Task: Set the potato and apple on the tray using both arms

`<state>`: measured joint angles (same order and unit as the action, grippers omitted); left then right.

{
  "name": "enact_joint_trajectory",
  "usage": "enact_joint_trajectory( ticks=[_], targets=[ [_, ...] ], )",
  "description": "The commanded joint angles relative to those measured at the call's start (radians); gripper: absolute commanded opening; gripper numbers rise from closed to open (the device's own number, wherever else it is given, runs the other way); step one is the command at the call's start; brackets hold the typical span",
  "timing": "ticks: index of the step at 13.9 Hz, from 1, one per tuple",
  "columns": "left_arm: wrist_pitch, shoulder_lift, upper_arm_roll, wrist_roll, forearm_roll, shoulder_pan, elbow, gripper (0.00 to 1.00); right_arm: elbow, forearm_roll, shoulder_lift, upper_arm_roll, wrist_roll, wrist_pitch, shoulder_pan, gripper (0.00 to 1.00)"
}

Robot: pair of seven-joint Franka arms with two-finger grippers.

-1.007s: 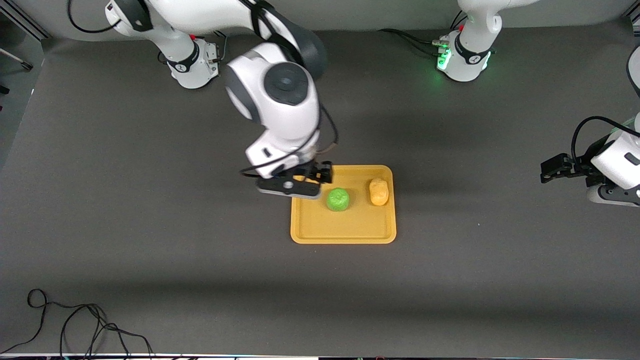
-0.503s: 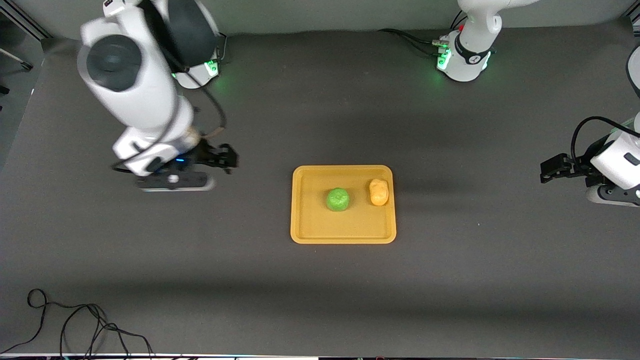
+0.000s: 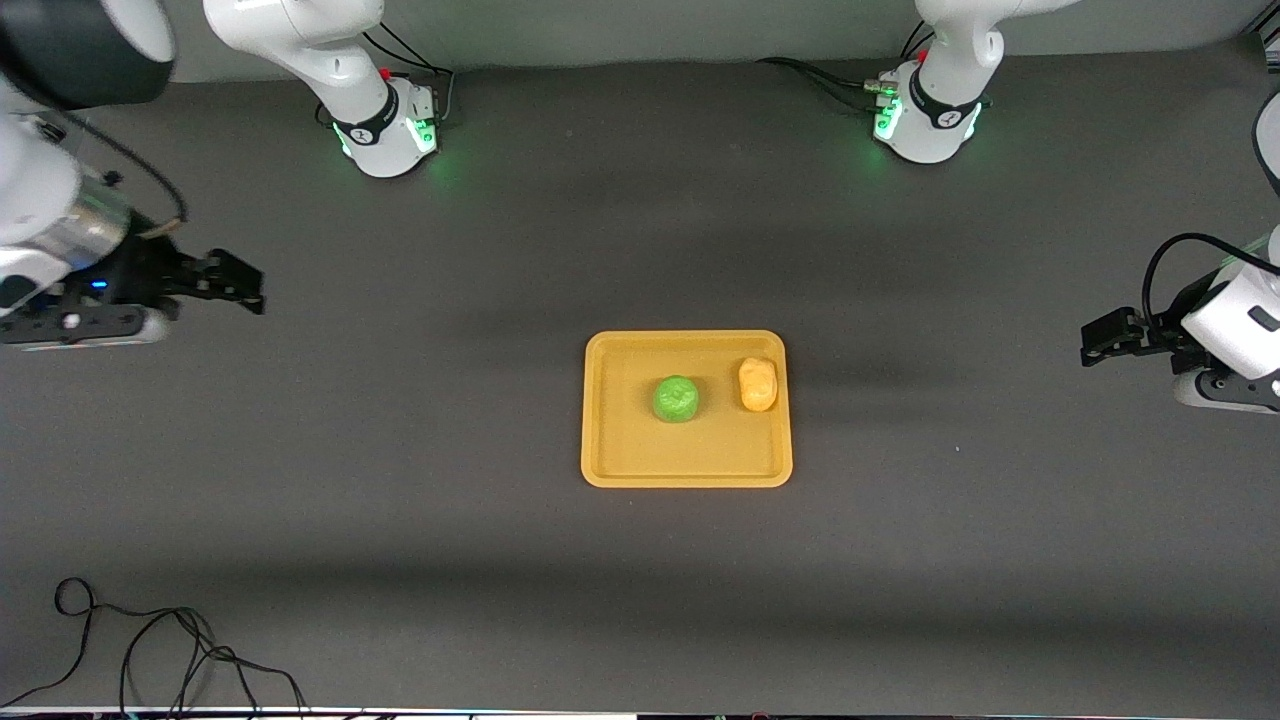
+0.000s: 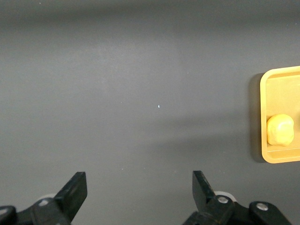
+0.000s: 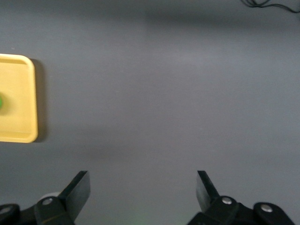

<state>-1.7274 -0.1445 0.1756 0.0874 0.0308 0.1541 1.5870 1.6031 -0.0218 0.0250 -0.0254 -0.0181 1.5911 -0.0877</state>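
The yellow-orange tray (image 3: 686, 460) lies mid-table. The green apple (image 3: 676, 398) rests on it. The yellow-orange potato (image 3: 758, 384) lies beside the apple, toward the left arm's end of the tray. My right gripper (image 3: 245, 283) is open and empty over bare table at the right arm's end. My left gripper (image 3: 1097, 340) is open and empty over bare table at the left arm's end. The left wrist view shows the tray's corner (image 4: 276, 157) and the potato (image 4: 280, 130). The right wrist view shows the tray's edge (image 5: 18, 131) with a sliver of the apple (image 5: 1, 102).
A black cable (image 3: 150, 655) lies looped near the table's front edge at the right arm's end. Both green-lit bases (image 3: 385, 125) stand along the back of the grey table. Cables also lie by the left arm's base (image 3: 925, 110).
My right arm has swung away from over the tray to the right arm's end of the table, leaving the apple on the tray. The left arm, apple and potato have not moved.
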Motion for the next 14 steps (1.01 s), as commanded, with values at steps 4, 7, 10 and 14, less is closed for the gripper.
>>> enact_joint_trajectory(
  ticks=[4, 7, 10, 14],
  targets=[
    [0.003, 0.0, -0.001, 0.014, 0.0, -0.001, -0.009, 1.0, 0.009, 0.0, -0.024, 0.048, 0.109, 0.018, 0.155, 1.0],
    [-0.001, -0.001, -0.001, 0.009, 0.0, -0.007, -0.012, 1.0, 0.006, 0.0, -0.019, 0.028, 0.107, 0.018, 0.152, 1.0],
    [-0.001, -0.001, -0.001, 0.009, 0.0, -0.005, -0.016, 1.0, 0.006, 0.003, -0.019, 0.03, 0.089, 0.018, 0.144, 1.0],
    [-0.003, -0.003, -0.001, 0.011, 0.001, -0.004, -0.016, 1.0, 0.006, 0.048, -0.016, 0.028, 0.089, -0.002, 0.146, 1.0]
  ],
)
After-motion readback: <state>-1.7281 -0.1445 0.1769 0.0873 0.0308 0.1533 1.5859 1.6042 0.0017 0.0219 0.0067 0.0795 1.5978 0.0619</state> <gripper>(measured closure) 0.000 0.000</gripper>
